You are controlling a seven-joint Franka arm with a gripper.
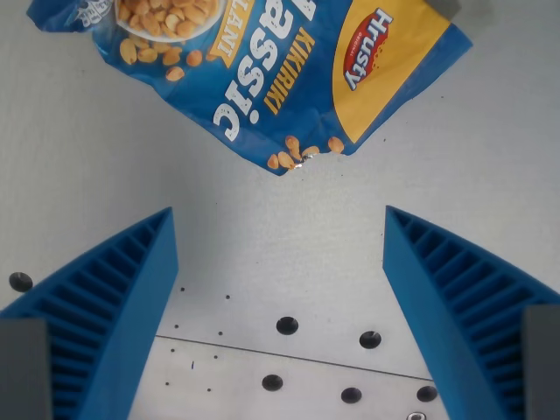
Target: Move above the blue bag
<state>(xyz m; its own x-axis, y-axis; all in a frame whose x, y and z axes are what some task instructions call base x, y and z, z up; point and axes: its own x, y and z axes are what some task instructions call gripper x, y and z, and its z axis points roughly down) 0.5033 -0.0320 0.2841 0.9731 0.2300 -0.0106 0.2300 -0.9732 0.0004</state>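
Short of the blue bag, gripper over bare table, jaws apart, empty; approach only partly done.

A pale grey surface fills most of the wrist view. The only obstacle lying on it is a blue bag of peanuts, spread flat across the top of the view, its lower corner pointing down toward the middle. Below that corner the surface is bare, dotted only with small dark holes and a thin seam line. The hand has its two blue ribbed fingers spread wide apart, with nothing between them, well short of the bag.
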